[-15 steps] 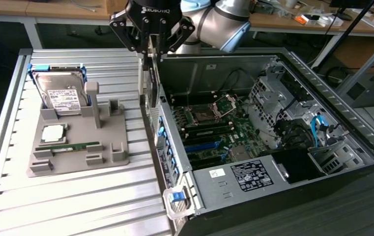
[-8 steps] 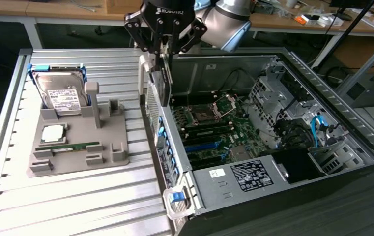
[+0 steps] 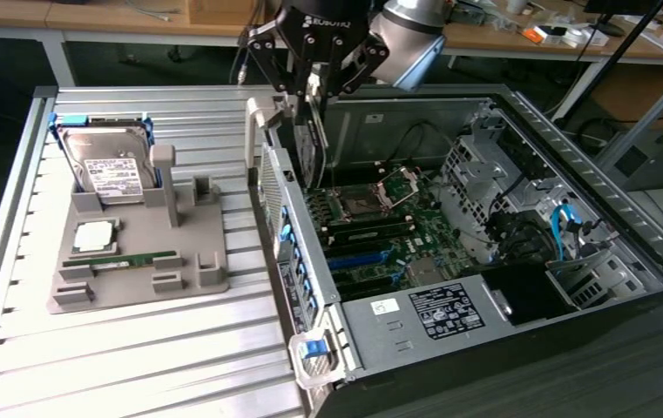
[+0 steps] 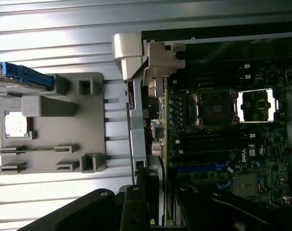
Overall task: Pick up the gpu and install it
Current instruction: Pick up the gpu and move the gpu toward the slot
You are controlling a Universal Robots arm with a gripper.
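Grey slatted metal forms the worktop [image 3: 133, 357], and on it we record a grey holder tray [image 3: 198, 266] towards the exterior view's left and an open computer case [image 3: 639, 252] towards its right. The tray carries a hard drive [image 3: 111, 170] standing at its far end, a silver processor chip [image 3: 93, 235] and a slim memory stick [image 3: 122, 259] standing on its long edge. The gripper [image 3: 311, 91] hangs above the case wall nearest the tray, its fingers [image 3: 296, 80] clamped on the gpu [image 3: 310, 139]. The card hangs upright and edge-on below them, just beside that wall and above the near edge of the motherboard [image 3: 389, 231]. We cannot tell whether its lower edge touches a slot. From the wrist, we see the tray [image 4: 88, 120] and the motherboard [image 4: 208, 144] on either side of the wall.
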